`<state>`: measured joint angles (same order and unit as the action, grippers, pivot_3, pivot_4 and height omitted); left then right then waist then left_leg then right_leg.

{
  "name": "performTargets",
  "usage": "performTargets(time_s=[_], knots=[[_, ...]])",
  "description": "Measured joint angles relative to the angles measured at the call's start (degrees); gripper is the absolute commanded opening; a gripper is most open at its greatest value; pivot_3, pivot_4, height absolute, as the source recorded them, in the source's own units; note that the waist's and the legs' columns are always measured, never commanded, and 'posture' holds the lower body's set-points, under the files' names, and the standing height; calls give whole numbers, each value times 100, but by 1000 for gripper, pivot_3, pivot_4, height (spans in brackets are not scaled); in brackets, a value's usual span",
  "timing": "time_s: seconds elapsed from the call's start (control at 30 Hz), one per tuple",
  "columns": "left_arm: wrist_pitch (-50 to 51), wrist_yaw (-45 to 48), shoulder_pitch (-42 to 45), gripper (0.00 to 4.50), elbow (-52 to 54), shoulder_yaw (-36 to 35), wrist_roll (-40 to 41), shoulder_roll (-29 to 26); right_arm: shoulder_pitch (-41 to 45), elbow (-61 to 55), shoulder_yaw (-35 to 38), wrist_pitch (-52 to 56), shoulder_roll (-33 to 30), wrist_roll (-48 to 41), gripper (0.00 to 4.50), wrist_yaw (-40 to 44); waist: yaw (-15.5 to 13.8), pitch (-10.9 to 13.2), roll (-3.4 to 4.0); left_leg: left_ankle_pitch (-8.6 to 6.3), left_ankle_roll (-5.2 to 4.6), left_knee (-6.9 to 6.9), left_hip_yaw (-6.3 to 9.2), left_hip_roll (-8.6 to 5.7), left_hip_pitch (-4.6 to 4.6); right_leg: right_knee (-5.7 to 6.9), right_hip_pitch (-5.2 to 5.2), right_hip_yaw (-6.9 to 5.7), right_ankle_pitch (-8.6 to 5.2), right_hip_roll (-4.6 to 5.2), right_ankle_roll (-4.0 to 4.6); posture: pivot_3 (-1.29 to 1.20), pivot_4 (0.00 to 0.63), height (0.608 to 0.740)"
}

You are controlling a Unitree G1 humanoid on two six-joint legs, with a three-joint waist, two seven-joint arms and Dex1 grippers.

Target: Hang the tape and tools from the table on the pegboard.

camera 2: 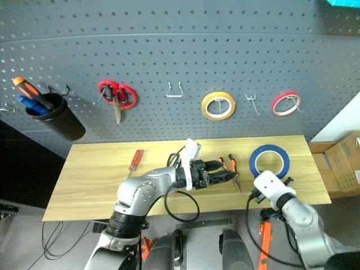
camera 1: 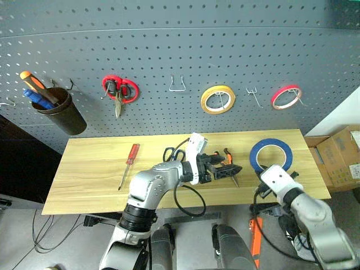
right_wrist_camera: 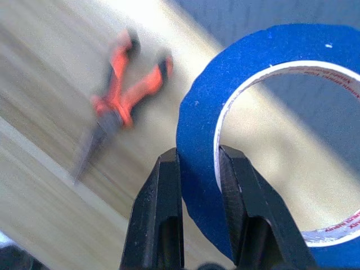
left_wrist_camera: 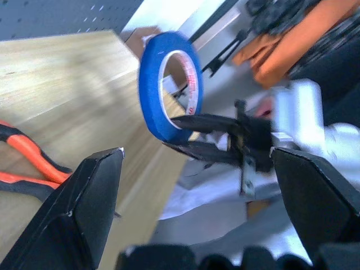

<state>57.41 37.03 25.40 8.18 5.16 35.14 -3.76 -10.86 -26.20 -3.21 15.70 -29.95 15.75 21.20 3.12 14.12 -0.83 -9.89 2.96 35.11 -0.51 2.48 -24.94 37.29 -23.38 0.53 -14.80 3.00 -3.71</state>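
The blue tape (camera 1: 271, 147) stands upright over the right end of the table (camera 1: 90, 180). My right gripper (right_wrist_camera: 198, 160) is shut on its lower rim, one finger on each side of the band. The orange-and-black pliers (right_wrist_camera: 118, 101) lie flat on the wood just left of the tape. My left gripper (camera 1: 232, 166) reaches across from the left and hovers over the pliers, open wide with nothing between its fingers (left_wrist_camera: 95, 191); it points at the tape (left_wrist_camera: 152, 84). The pegboard (camera 1: 169, 45) rises behind the table.
On the pegboard hang red-handled scissors (camera 1: 119, 90), a yellow tape roll (camera 1: 217, 99), a red tape ring (camera 1: 286, 97) and a black cup (camera 1: 62, 112) with screwdrivers. Three hooks (camera 1: 178, 84) (camera 1: 253, 97) are bare. A red screwdriver (camera 1: 129, 163) lies on the table's left. Cardboard boxes (camera 1: 343, 154) stand at right.
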Motion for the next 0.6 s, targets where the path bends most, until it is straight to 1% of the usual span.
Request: performTargets(time_s=[0.07,0.13,0.17,0.2,0.23,0.3,0.43,0.53,0.6], knots=[[277,-130,24,4500,317,-418,421,-5,-111,-121,-169,-222,120,384,540,-320,6,-83,-34,5,-16,11,3,0,6,-1,10,-3,17,0,20,-102,101,740],[490,-269,142,4500,500,-772,776,-6,-7,-69,-298,-468,174,692,540,-589,17,-186,-54,13,-28,12,1,0,8,-23,16,-2,36,-1,58,-102,95,740],[576,-350,237,4500,540,-954,971,10,213,74,-344,-630,216,817,540,-736,28,-233,-66,19,-35,19,-1,0,9,-29,18,0,50,-1,68,-93,79,740],[632,-436,310,4500,564,-1078,1139,37,426,228,-369,-776,244,891,540,-847,33,-265,-79,21,-39,35,1,0,9,-29,24,-1,61,-1,67,-93,79,740],[671,-533,367,4500,560,-1187,1264,110,647,420,-381,-903,267,918,540,-928,33,-301,-89,22,-42,52,3,0,8,-29,25,-2,70,-2,71,-85,66,740],[691,-717,487,4500,472,-1363,1460,216,1197,1067,-415,-1216,280,964,540,-1054,34,-370,-100,25,-49,82,9,1,9,-34,30,-4,79,-5,76,-78,59,740],[429,-942,880,4500,-63,-1503,1461,289,2290,2541,-407,-1722,260,759,540,-1115,30,-448,-119,40,-70,89,9,-5,9,-37,63,-2,98,-5,77,-69,39,740],[14,-1030,1101,4500,-575,-1410,1153,275,3059,3506,-360,-2139,229,510,540,-1047,28,-493,-112,46,-77,89,11,-10,10,-37,69,7,114,-9,68,-58,32,740],[-244,-1062,1133,4500,-833,-1330,958,296,3362,3880,-352,-2361,229,334,540,-967,21,-534,-111,46,-77,85,15,-8,9,-38,69,16,113,-20,62,-58,31,740]])
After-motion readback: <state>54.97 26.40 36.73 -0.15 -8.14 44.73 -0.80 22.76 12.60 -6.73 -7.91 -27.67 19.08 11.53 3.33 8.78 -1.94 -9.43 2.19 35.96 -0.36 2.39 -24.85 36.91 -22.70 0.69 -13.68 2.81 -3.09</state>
